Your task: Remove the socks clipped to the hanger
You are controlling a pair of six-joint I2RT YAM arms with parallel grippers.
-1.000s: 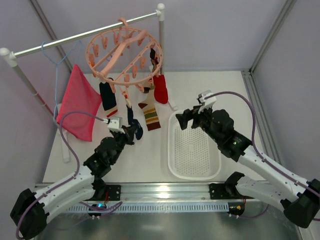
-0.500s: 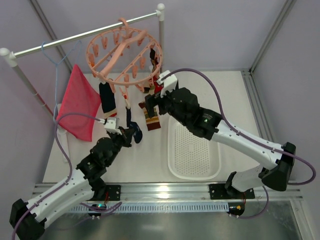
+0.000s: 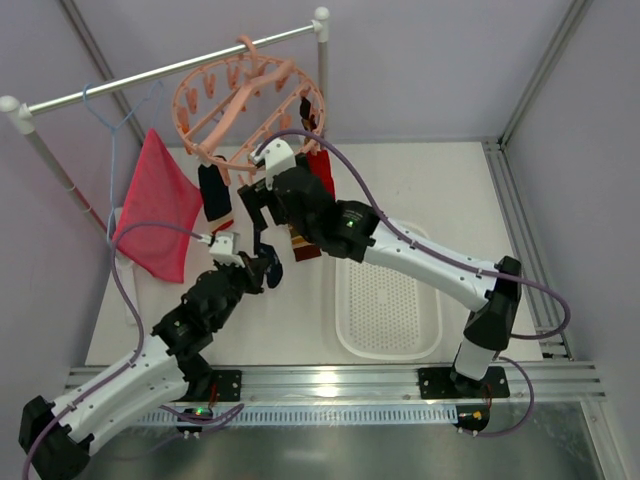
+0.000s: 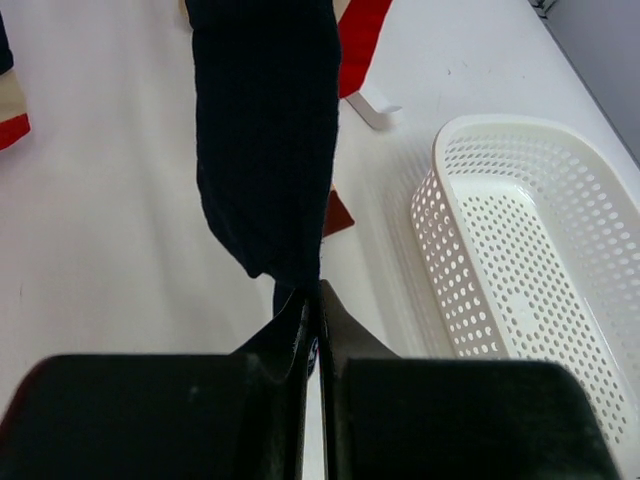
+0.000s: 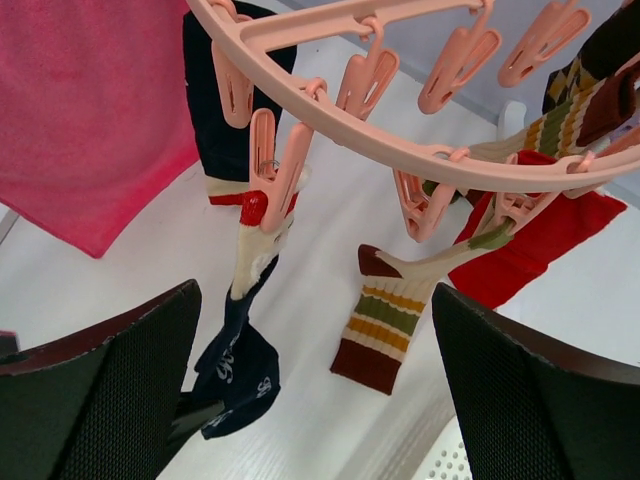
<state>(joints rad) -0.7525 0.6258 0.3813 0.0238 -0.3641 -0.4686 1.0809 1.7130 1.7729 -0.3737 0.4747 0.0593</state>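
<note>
White lettering on navy sock [image 5: 238, 372], too small to read. Left gripper [image 4: 315, 305] clenched on its toe; cuff pegged to pink ring hanger [image 5: 400, 135]. Right gripper [image 5: 315, 300] spread wide, empty, under ring. Striped sock [image 5: 375, 335] and red sock [image 5: 530, 250] at its 2 o'clock, pink cloth [image 5: 90, 120] at 10. Perforated white basket [image 4: 432, 215] at 3 o'clock of left gripper

White perforated basket [image 3: 390, 310], pink-red cloth [image 3: 155, 205], metal rail [image 3: 130, 78], white table [image 3: 460, 190]

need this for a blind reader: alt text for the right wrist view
The right gripper, wide open, faces the pink hanger. From it hang a navy sock, a striped sock and a red sock; a pink cloth hangs left.
</note>
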